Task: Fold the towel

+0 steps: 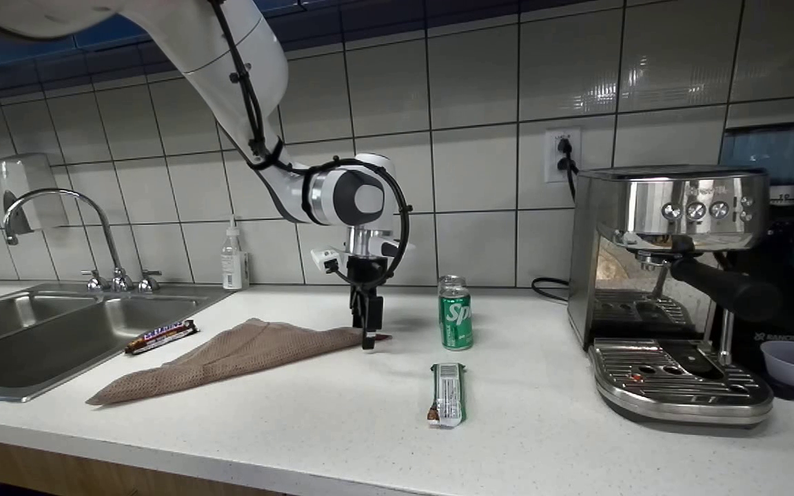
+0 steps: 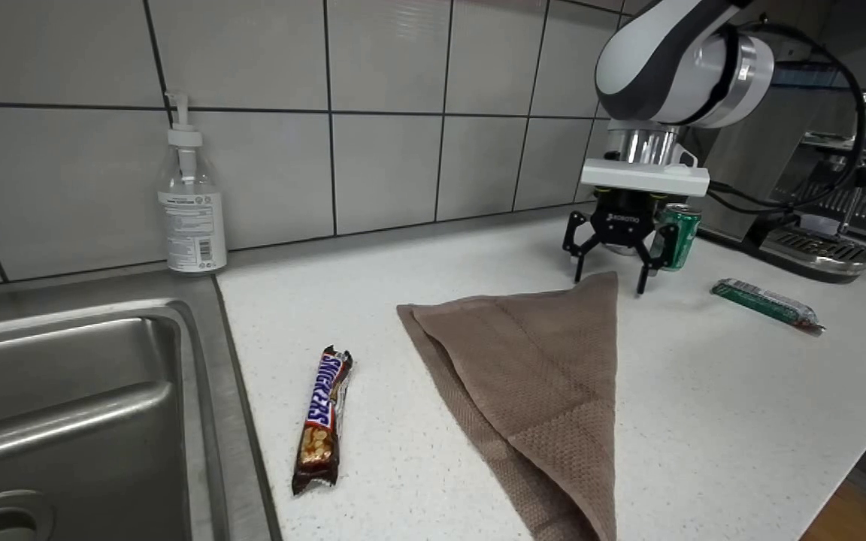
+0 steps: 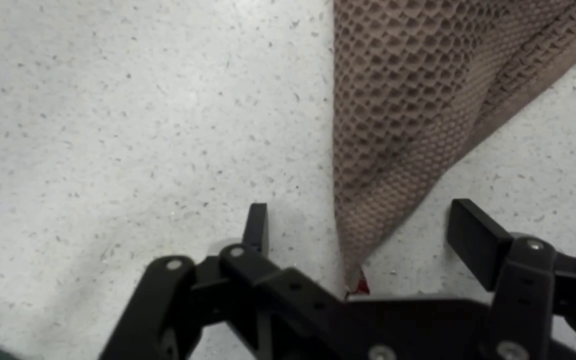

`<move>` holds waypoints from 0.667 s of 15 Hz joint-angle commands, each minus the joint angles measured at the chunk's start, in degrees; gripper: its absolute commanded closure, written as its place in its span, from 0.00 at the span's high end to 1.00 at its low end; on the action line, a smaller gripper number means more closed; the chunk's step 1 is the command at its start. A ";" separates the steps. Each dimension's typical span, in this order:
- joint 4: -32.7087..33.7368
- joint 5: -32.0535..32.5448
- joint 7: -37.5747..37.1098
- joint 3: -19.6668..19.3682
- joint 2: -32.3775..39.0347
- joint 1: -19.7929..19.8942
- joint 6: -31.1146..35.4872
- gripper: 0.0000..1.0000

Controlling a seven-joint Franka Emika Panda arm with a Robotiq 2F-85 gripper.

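The brown-taupe towel lies on the white counter, folded over into a rough triangle, as both exterior views show. In an exterior view, a lower layer shows along one side of the towel. Its narrow corner points toward my gripper. Seen from the wrist, this tip of the towel runs between the two widely parted fingers and touches neither. The gripper points straight down, low over the counter, and grips nothing. The very end of the corner is hidden by the gripper body.
A red scrap shows at the towel's tip. Behind the gripper stands a green can; a green-wrapped bar lies nearer the front. A Snickers bar lies by the sink. An espresso machine and soap bottle also stand here.
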State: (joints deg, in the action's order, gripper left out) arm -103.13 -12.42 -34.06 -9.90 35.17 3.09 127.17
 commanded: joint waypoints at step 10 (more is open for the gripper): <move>1.61 -0.55 -0.66 0.41 -0.35 0.47 -1.16 0.00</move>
State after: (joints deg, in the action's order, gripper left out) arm -102.13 -12.47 -34.07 -9.72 35.18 3.12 127.21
